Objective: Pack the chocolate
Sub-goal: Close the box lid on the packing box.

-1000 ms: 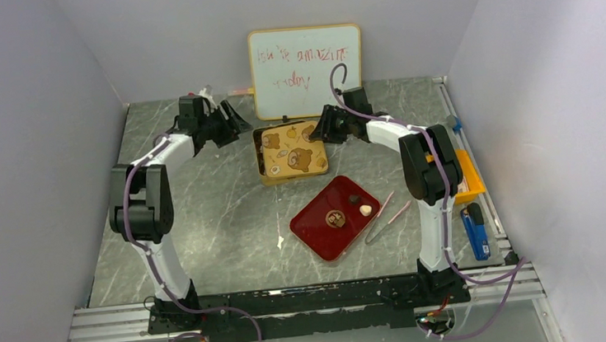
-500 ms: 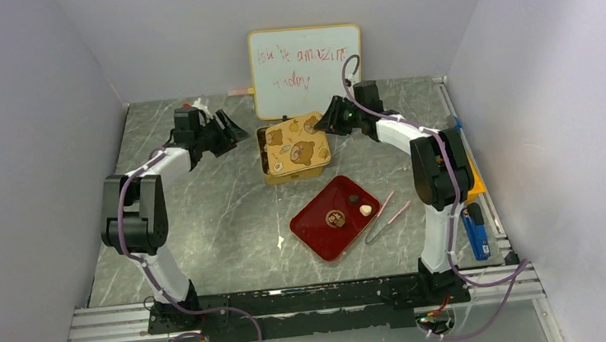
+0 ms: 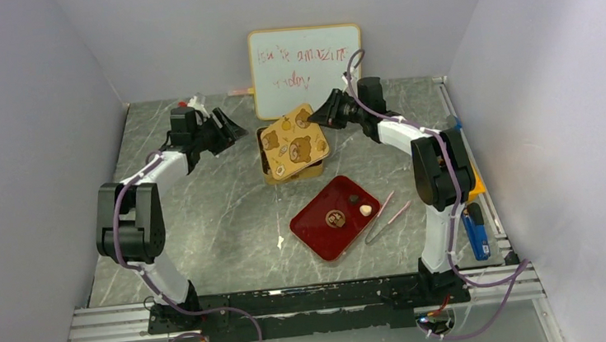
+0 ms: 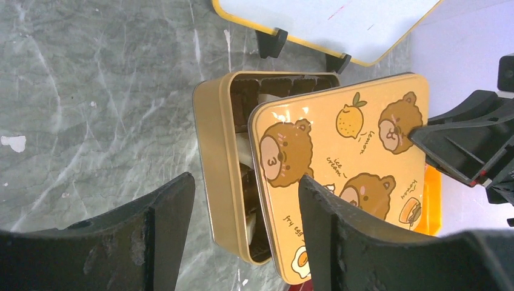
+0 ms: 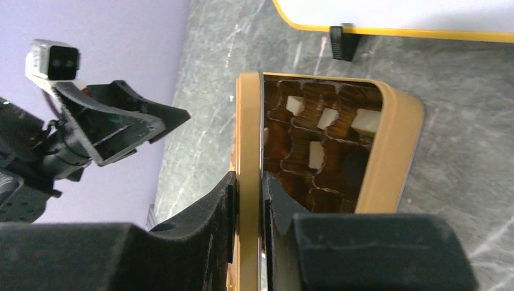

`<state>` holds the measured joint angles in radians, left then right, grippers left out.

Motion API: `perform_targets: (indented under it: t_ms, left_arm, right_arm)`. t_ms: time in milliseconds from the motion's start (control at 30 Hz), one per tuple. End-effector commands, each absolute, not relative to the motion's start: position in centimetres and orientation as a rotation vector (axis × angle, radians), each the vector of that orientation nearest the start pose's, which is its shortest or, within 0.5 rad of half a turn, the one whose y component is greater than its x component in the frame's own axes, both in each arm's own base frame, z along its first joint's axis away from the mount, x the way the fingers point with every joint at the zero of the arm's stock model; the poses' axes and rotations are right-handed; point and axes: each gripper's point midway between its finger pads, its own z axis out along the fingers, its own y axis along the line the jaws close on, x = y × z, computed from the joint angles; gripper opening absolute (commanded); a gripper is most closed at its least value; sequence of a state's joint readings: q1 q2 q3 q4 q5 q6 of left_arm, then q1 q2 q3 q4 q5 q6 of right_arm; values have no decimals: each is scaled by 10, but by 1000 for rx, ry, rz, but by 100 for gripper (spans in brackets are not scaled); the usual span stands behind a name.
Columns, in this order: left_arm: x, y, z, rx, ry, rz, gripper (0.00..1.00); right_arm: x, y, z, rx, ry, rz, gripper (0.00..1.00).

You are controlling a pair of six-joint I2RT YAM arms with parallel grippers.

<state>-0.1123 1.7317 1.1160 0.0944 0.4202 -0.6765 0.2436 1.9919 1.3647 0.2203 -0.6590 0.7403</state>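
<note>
Grey marble table bearing gold tin near whiteboard. Right gripper clamping edge of bear-print lid, lid sitting askew, half-covering tin. Left gripper hovering beside tin, fingers spread wide, touching nothing. Chocolate lying in tin's compartments; three more pieces sitting on red tray.

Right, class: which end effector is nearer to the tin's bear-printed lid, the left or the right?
The right. The right end effector is clamped on the lid at its edge; the left end effector hangs open beside the tin, apart from the lid.
</note>
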Motion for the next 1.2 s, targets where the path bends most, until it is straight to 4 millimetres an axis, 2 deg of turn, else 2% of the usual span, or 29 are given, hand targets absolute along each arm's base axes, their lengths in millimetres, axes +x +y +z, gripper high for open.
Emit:
perform_targets:
  t_ms: [0, 400, 567, 1167]
  left_arm:
    - [462, -146, 166, -343, 2075, -920, 68]
    - [458, -147, 172, -358, 2059, -937, 67]
    - [457, -146, 176, -355, 2051, -930, 67]
    - [451, -145, 183, -344, 2042, -932, 67]
  right_arm:
    - [482, 262, 201, -37, 1971, 1363, 0]
    - [482, 273, 219, -20, 1884, 1529, 0]
    - [477, 278, 221, 9, 1860, 1604, 0]
    - [461, 316, 252, 50, 1735, 1826, 0]
